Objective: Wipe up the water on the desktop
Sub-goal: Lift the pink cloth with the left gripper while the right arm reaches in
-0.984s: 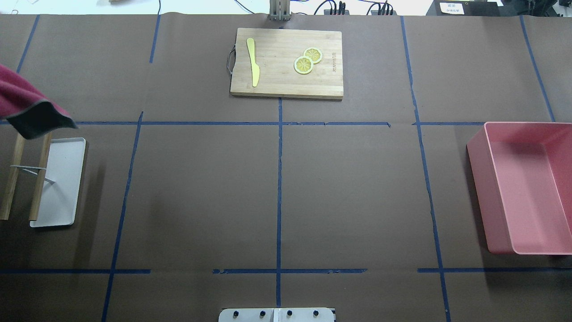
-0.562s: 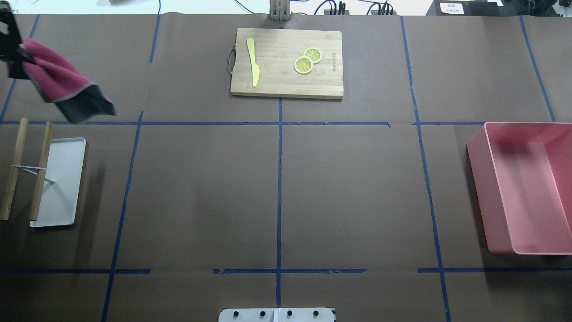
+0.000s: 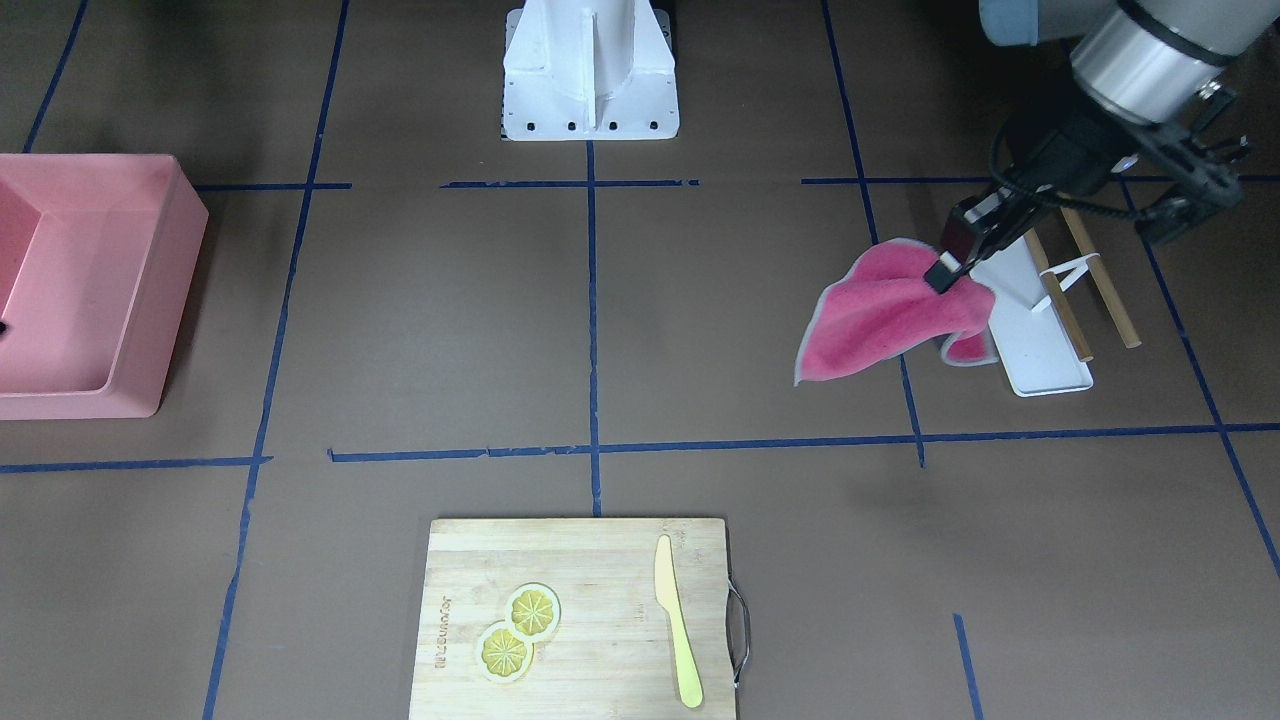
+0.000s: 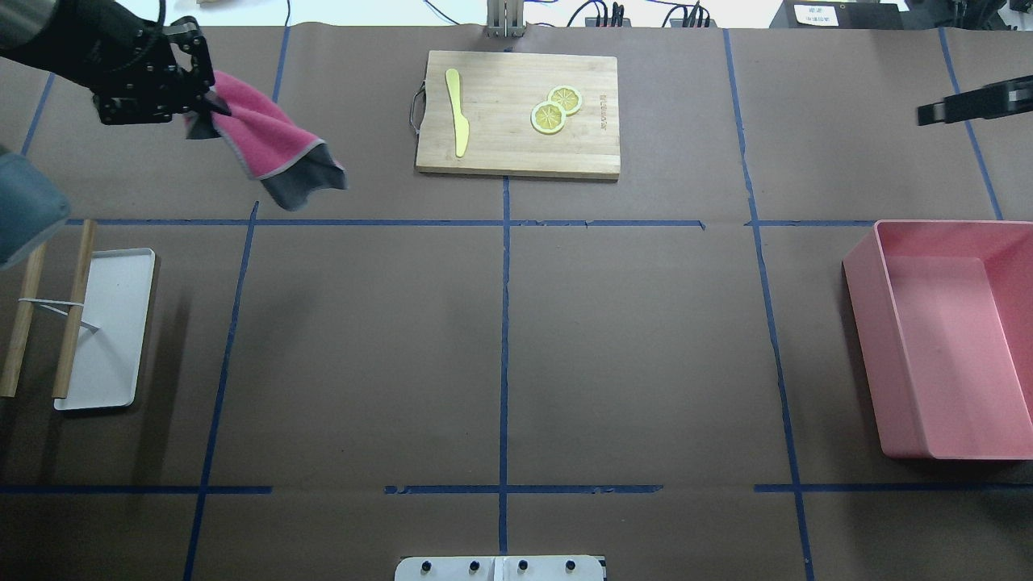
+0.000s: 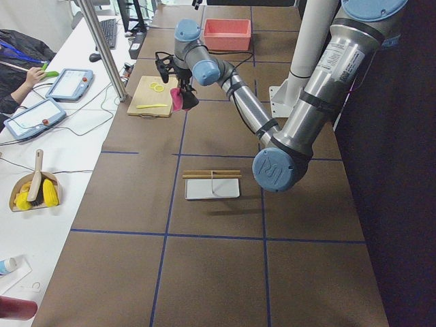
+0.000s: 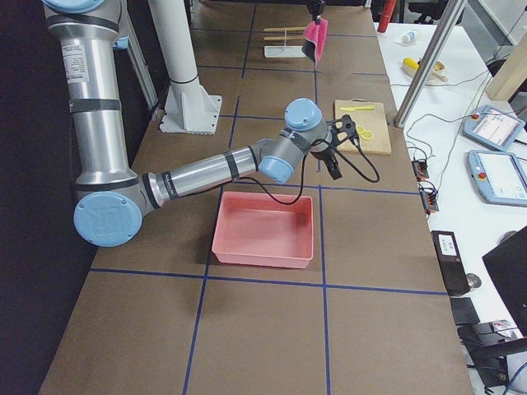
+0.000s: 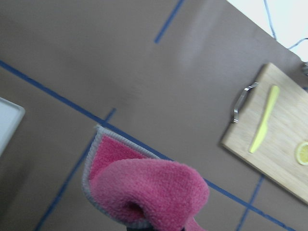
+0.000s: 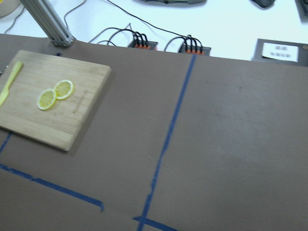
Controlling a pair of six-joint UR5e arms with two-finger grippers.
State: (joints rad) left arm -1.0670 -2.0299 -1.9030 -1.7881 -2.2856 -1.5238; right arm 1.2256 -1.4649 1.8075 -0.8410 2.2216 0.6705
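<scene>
Where the overhead view starts at its bottom edge, the robot's white base plate (image 4: 500,568) is sitting on the brown worktop (image 4: 629,339), which is stretching across the whole frame under a grid of blue tape lines. Higher up, at the left edge, a white tray (image 4: 113,339) is lying flat with a two-rail wooden rack (image 4: 73,311) along its left side. At the right edge a pink bin (image 4: 904,420) is standing open.

Farther on, in the upper left, the left fingers (image 4: 200,101) are clenching a pink cloth (image 4: 266,141) by one bunched end. The cloth is draping down and to the right from them, its grey-edged corner showing a dark underside. It is hanging over the worktop, not lying flat on it. The worktop is lying below the fingers and apart from them, with the cloth between.

At the top centre a bamboo cutting board (image 4: 516,149) is carrying a yellow knife (image 4: 457,113) and two lemon slices (image 4: 555,110). In the upper right the right fingers (image 4: 928,113) are poking in as a dark bar, and I cannot tell whether they are parted or closed.
</scene>
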